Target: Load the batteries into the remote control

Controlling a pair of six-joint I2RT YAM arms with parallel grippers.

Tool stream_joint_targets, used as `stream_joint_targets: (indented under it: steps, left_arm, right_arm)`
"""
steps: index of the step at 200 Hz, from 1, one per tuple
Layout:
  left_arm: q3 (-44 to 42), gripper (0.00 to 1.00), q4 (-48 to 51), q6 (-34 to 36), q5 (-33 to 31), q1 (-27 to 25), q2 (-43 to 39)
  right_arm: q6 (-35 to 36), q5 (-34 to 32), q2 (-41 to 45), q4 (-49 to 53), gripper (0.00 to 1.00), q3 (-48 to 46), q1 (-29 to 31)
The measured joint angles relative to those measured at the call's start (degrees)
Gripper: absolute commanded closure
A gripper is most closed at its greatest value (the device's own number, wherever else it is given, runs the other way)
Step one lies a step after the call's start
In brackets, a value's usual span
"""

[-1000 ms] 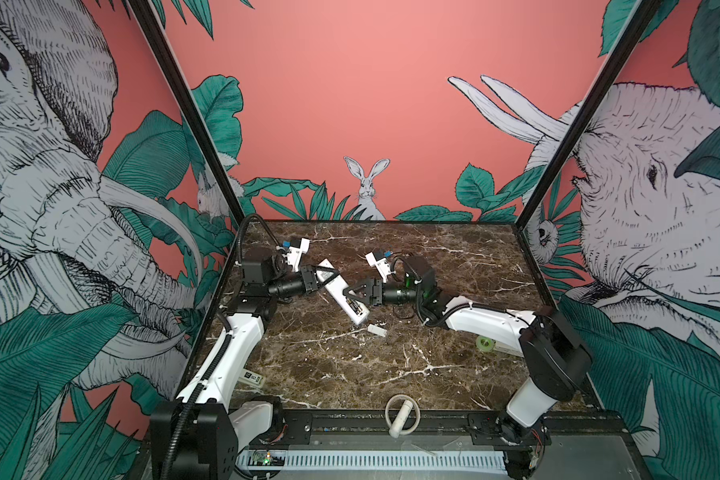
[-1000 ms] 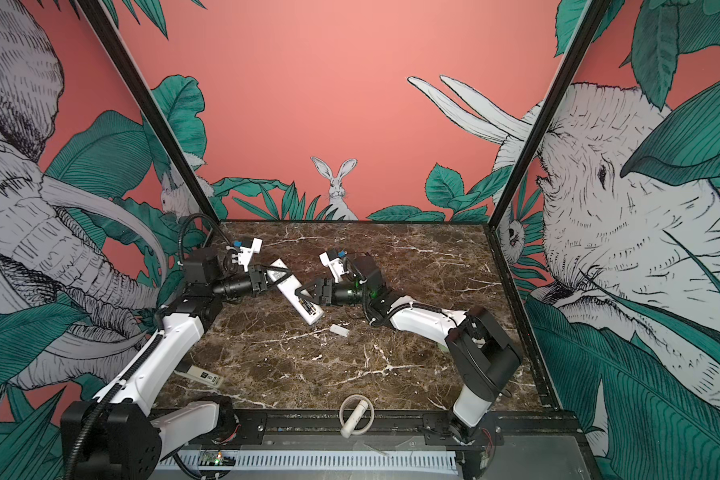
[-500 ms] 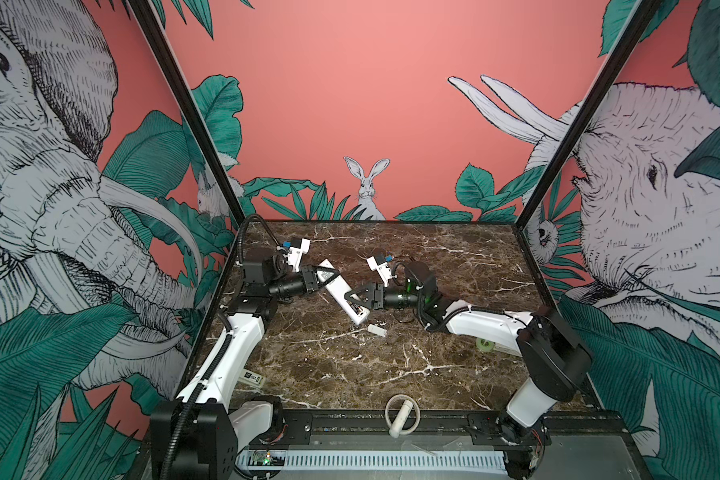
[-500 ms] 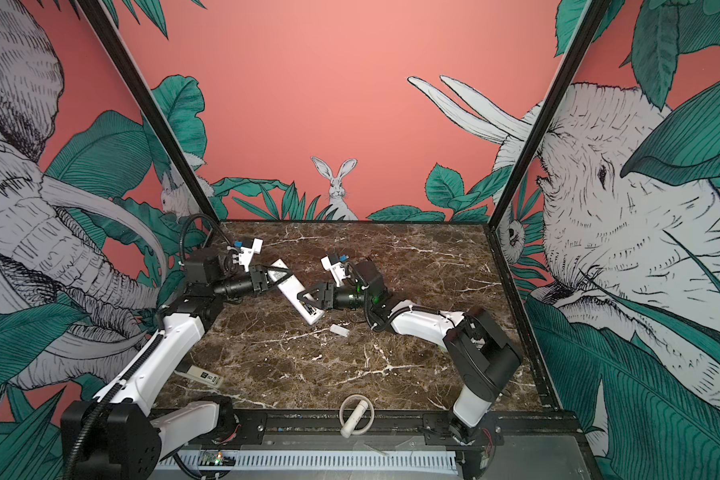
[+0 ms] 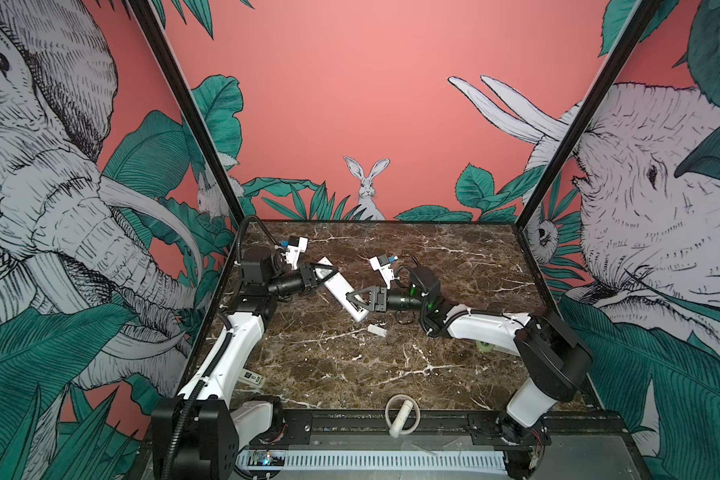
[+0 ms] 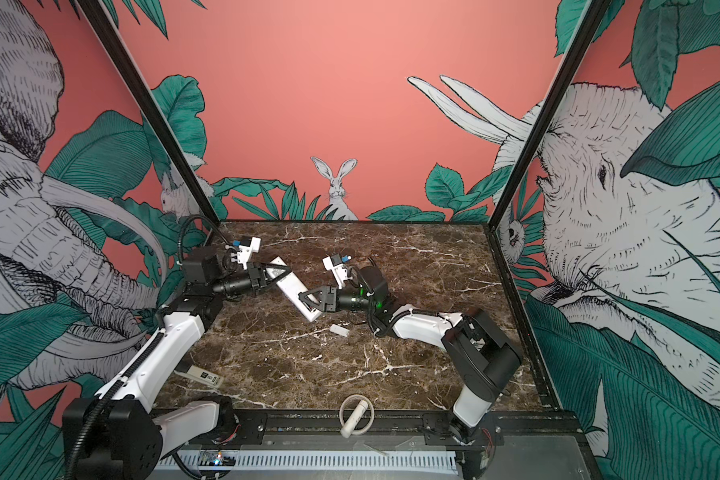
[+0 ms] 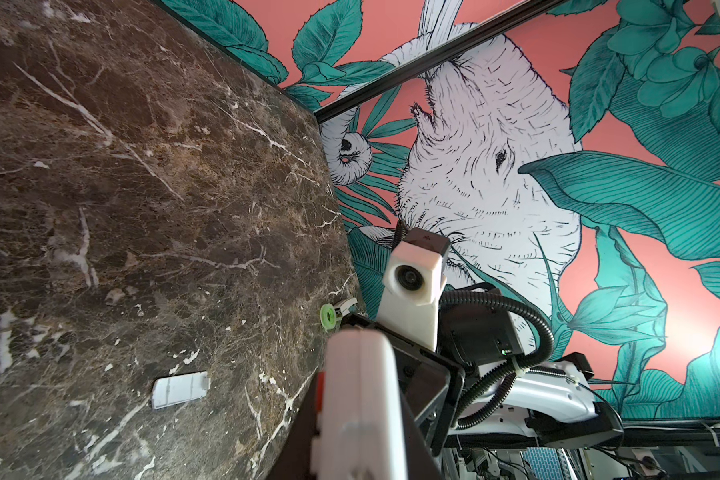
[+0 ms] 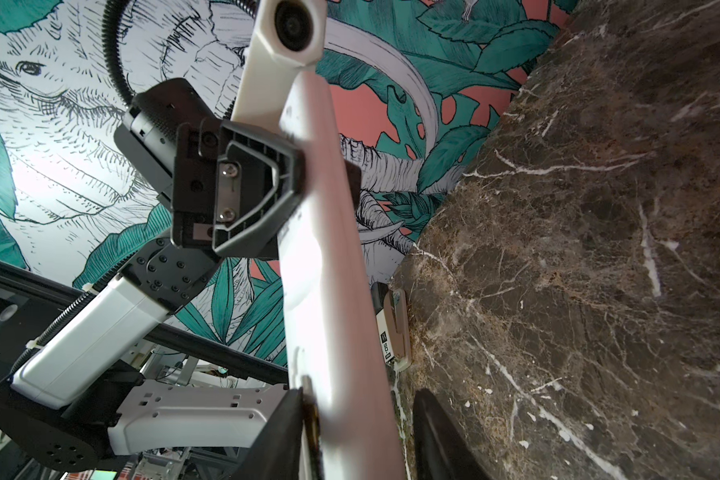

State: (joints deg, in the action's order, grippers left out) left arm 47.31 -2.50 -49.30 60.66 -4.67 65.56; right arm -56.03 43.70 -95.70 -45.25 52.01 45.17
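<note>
Cover piece (image 5: 377,330) lies on the table (image 5: 350,374) just near-side of the remote control (image 5: 341,287), so battery bay's prob open. My right gripper (image 5: 353,300) straddles remote's near end, jaws apart, one side touching, gap at the other; I'd say lining up a 2nd hold. Left gripper (image 5: 327,275) is clamped on remote's far end, holding it tilted off the table; can't spot batteries.
</note>
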Motion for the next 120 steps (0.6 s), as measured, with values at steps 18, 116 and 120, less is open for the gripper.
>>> stream_joint_targets:
  steps: [18, 116, 120]
  left_arm:
    - [0.0, 1.0, 0.02, -0.31, 0.04, 0.28, 0.31]
    - [0.39, 1.0, 1.7, 3.17, -0.39, 1.36, 1.62]
    - [0.44, 1.0, 2.14, 3.61, -0.52, 1.36, 1.62]
  right_arm:
    - [1.4, -0.22, 0.22, 0.02, 0.62, -0.44, 0.02]
    - [12.74, -5.7, 7.41, 21.33, 0.42, -1.81, 0.44]
    - [13.11, -5.92, 7.54, 22.23, 0.41, -1.75, 0.44]
